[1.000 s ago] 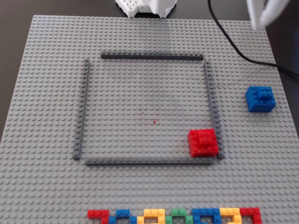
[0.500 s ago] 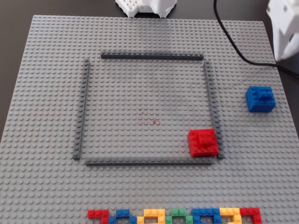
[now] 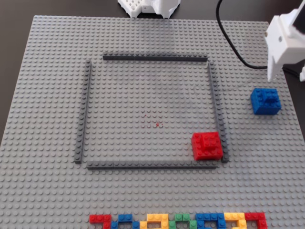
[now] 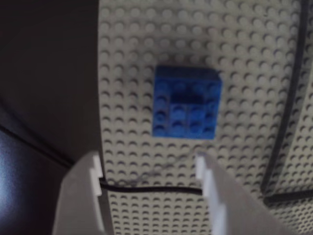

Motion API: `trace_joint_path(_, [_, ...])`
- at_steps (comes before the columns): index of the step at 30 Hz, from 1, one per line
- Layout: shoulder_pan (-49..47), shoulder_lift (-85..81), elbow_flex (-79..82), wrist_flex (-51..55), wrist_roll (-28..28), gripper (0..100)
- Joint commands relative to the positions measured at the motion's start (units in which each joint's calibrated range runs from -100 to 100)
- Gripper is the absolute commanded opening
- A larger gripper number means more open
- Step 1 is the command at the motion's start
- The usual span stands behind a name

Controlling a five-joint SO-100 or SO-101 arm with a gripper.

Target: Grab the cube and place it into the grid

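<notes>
Blue studded brick cube (image 3: 265, 100) sits ungrabbed on the grey baseplate (image 3: 47, 71), right of the dark-strip square grid (image 3: 85, 109); my white gripper (image 4: 149, 166) hovers near it, jaws apart, so grab and placement remain.

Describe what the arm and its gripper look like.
The gripper is white plastic with two flat, blocky fingers, notched near the tips. In the fixed view it is a white angular housing at the right edge. A thin black cable trails behind it.
</notes>
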Motion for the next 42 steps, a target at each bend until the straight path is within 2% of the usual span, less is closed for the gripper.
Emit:
trace_joint_path(1, [0.55,-1.24,-4.3,0.51,-0.29,26])
trace_joint_path(42, [1.87,4.26,-6.84,-1.05,-0.34,26])
